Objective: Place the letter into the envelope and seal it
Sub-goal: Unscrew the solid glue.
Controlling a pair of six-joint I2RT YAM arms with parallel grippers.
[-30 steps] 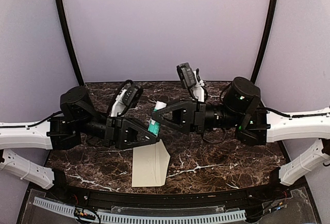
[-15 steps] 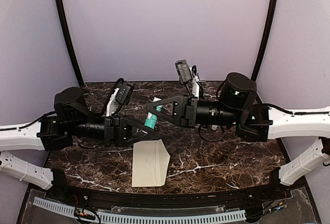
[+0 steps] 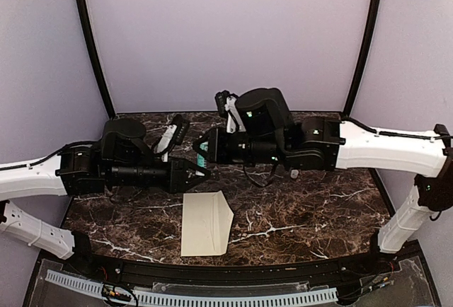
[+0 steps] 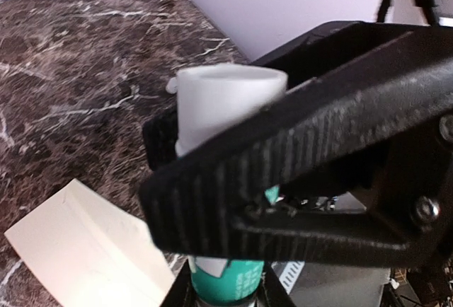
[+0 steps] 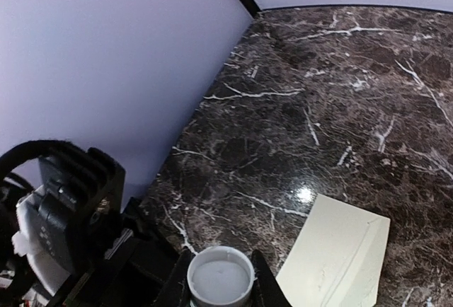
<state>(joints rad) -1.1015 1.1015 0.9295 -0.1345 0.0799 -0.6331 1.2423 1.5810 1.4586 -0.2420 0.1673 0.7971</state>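
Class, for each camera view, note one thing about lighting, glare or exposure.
Top external: soft, even light; the long cream paper envelope throws no clear shadow. Left wrist: the white round cap looks overexposed, almost featureless. Right wrist: a small bright glare spot sits on the glossy dark marble table beside the envelope.

My claw (image 5: 220, 289), end-on, has both fingers (image 5: 260, 280) pressed against the sides of a white round cap (image 5: 219, 277). Lower right, the cream envelope (image 5: 338, 261) lies flat on the dark marble table (image 5: 318, 95). A black ribbed housing (image 5: 71, 194) stands at left, before the lilac wall (image 5: 106, 52).
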